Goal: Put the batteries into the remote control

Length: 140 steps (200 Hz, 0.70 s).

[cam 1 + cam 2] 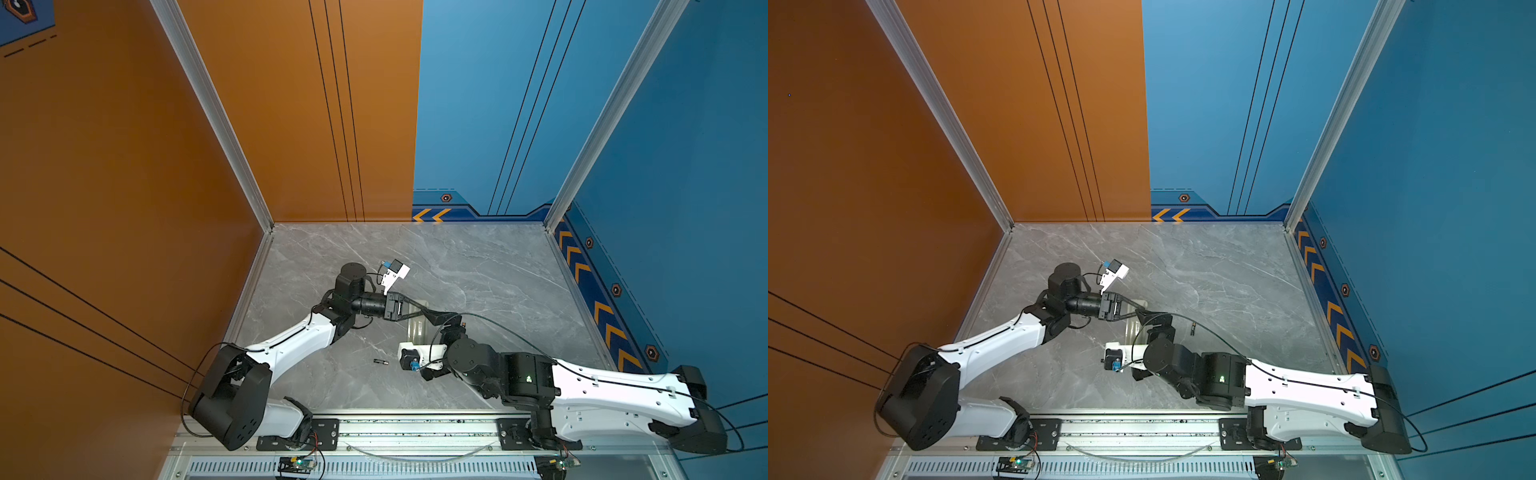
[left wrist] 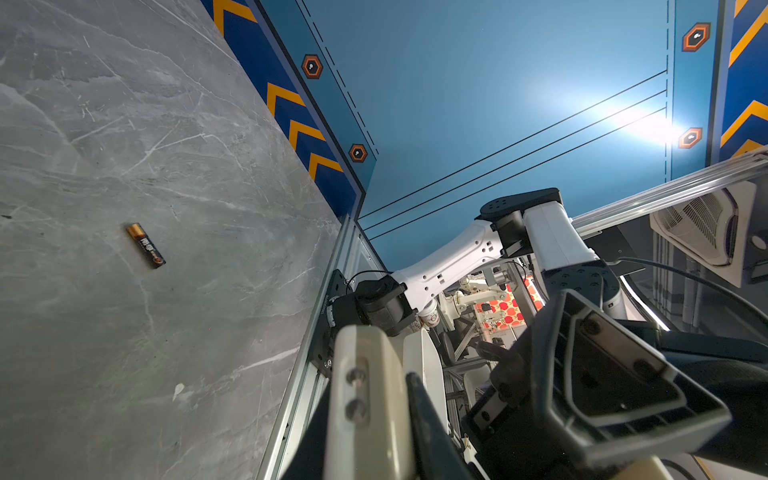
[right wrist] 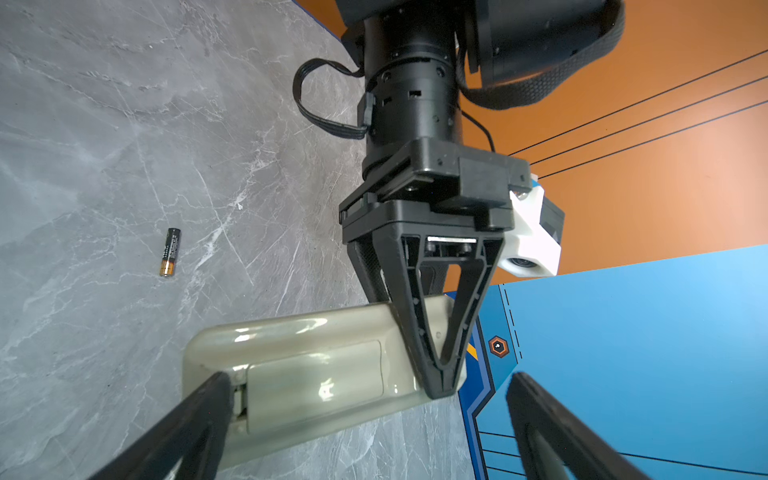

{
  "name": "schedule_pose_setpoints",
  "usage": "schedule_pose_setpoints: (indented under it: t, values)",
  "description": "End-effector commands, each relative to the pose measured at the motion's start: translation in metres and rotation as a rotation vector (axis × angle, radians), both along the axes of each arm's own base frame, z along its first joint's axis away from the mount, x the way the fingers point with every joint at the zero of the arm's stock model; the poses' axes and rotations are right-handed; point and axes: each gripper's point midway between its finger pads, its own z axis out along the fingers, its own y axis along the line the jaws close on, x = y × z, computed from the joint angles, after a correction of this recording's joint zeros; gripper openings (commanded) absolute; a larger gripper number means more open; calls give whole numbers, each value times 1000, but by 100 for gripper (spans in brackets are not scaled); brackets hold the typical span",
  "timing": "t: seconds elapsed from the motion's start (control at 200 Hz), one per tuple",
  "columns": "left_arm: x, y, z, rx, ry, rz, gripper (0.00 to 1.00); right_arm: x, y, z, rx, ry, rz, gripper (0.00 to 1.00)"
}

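1. Remote (image 3: 291, 328) sat back-up at lower middle of the right wrist view. Glossy cream shell. Its cover (image 3: 316, 386) looked on, with a thin gap at the cover's left end.
2. Left hand (image 3: 440, 384) was clenched on the remote's right end, tips pinched together over the edge. The remote was lifted off the worktop.
3. Right hand (image 3: 370, 380) was released, jaws wide, straddling the remote. One finger (image 3: 199, 415) touched the cover's gapped end. The other stood off to the right, clear of the shell.
4. Battery (image 1: 380, 362) lay flat on the worktop, lower left of the remote in a top view, apart from it. Second battery (image 1: 1193, 329) lay right of the remote in a top view, also apart. Neither was loaded.
5. Judgement on the remote: light, stiff, slick plastic, likely to slip or twist in a pinch. Best held across the long edges at the end away from the cover, so the cover can slide free.
6. Judgement on the batteries: tiny, light, rigid and round, so they would roll if nudged. Pinch across the barrel at mid-length and keep the copper end visible for polarity.
7. Likely step: working the cover off. The main risk was the remote pivoting in the left hand.
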Motion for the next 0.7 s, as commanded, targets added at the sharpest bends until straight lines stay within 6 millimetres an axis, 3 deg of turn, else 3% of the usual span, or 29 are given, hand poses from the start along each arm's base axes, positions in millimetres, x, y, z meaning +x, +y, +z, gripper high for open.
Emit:
schedule_pose_setpoints:
  t: [0.0, 0.696]
  values:
    - [-9, 2, -8, 7, 45, -47, 0, 12, -9, 21, 64, -61, -75, 100]
    - [-5, 4, -11, 11, 52, -34, 0, 9, -9, 22, 70, -67, -66, 100]
